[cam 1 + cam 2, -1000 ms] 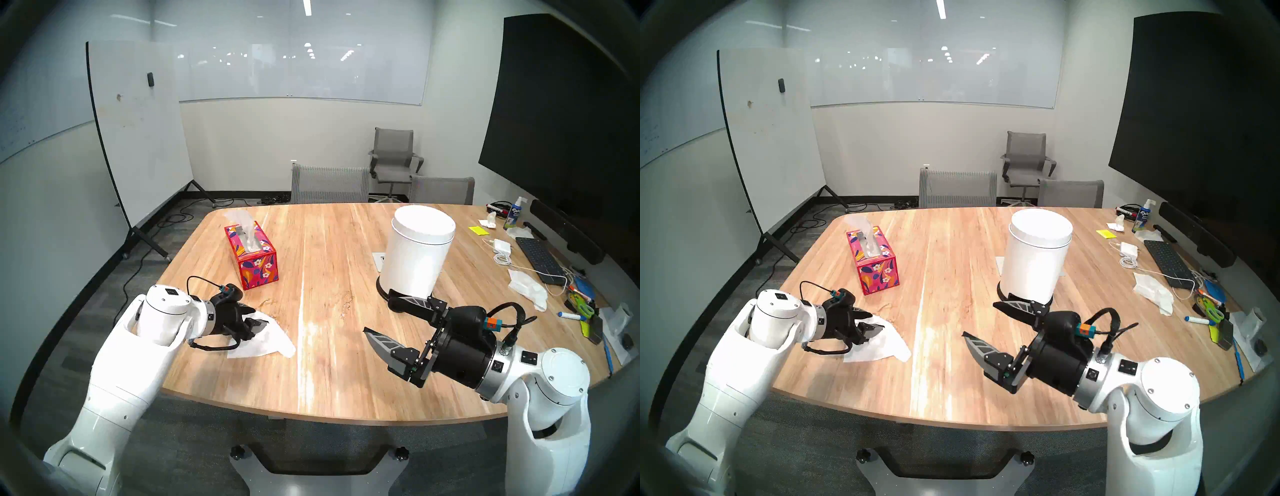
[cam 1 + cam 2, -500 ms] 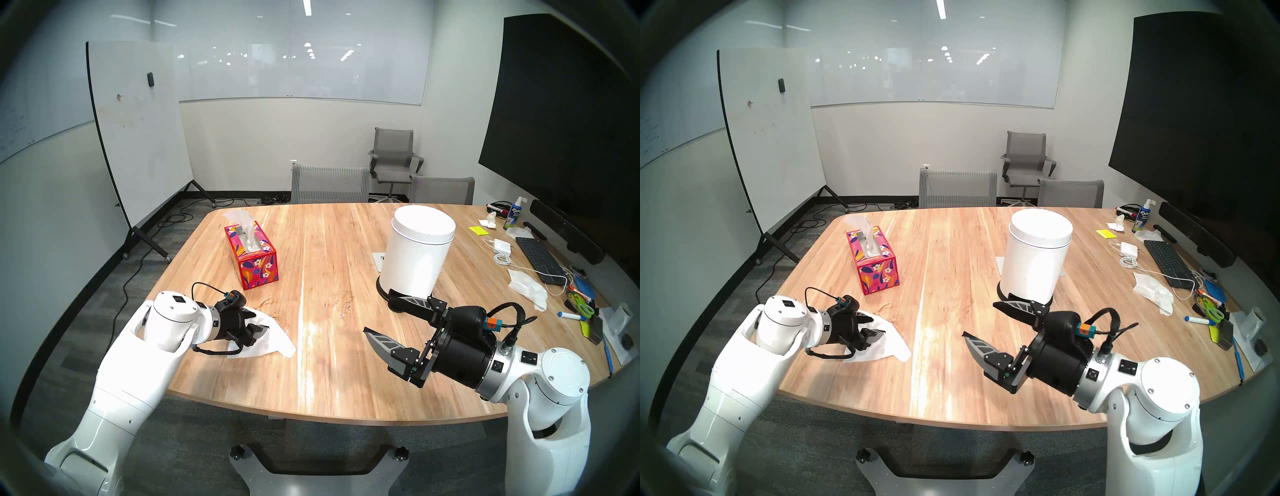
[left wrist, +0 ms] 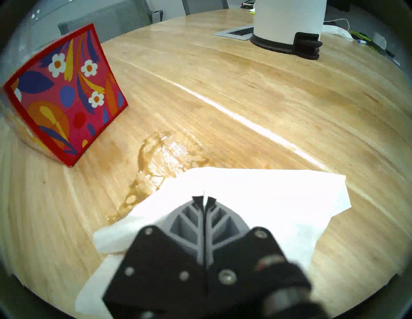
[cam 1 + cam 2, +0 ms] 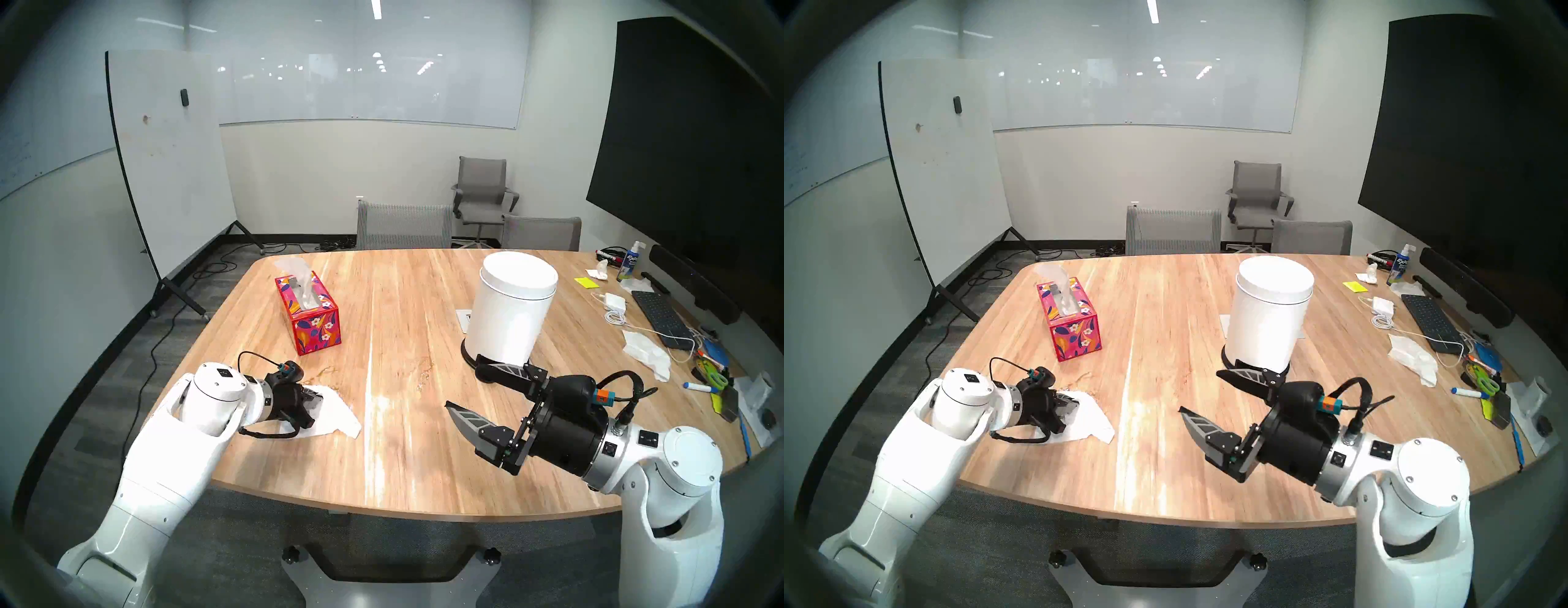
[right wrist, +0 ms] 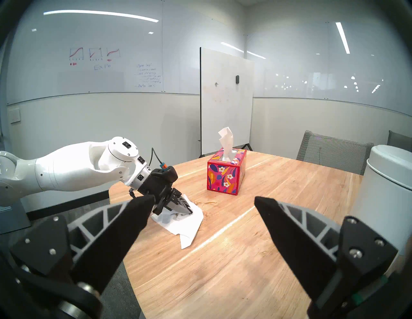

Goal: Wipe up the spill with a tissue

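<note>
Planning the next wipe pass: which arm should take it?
Left. The left gripper is shut on the tissue, right at the spill's edge. The right gripper is open, empty and farther off.

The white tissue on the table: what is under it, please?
The tissue lies on the wooden table. Its far edge meets the brown spill, which reaches under it; how far is hidden. The left gripper is shut on it.

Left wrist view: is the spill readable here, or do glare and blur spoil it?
Left wrist view: the spill is sharp enough, an amber smear with a white glare patch on it; the tissue is blown out to featureless white; the left claw base is blurred, and fisheye bends the floral box. Head stereo left view: the spill is a faint streak.
</note>
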{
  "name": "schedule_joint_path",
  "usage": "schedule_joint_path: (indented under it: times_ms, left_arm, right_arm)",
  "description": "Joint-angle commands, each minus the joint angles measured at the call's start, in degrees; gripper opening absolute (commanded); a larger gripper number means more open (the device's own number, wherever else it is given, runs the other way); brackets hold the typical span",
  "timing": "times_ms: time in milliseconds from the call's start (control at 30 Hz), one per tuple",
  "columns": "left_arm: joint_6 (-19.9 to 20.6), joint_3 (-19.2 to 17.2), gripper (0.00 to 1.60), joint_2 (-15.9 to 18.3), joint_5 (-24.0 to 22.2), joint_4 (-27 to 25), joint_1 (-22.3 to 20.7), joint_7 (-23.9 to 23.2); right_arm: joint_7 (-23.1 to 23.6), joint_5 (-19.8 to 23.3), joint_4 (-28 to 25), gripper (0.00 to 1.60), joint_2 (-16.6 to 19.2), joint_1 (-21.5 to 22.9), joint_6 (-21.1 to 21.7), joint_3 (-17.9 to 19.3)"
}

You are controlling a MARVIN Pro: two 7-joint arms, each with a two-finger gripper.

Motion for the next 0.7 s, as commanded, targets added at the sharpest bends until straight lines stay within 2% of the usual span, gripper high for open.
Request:
schedule_joint_path:
  times_ms: [0,367,567,667]
  left_arm:
    - [0.06,-1.31,0.00,0.17,-1.22,-2.04,0.06,-0.72]
    - [1.66,-4.73,0.00,1.21,-3.07,-4.90,-0.96,-2.20]
    - [0.73,-5.96,0.00,1.91,-3.00,-4.02,-1.98,-2.33]
    - [-1.10,-6.25,0.00,1.95,-2.56,-3.30,-2.12,-1.73]
  right_arm:
    - [0.13,0.16,-0.94,1.60,0.08,0.15,0.03,0.14]
    - [0.13,0.15,-0.90,1.60,0.06,0.16,-0.01,0.13]
    - [0.14,0.15,-0.91,1.60,0.06,0.16,0.00,0.13]
    - [0.14,0.15,-0.92,1.60,0.07,0.16,0.01,0.14]
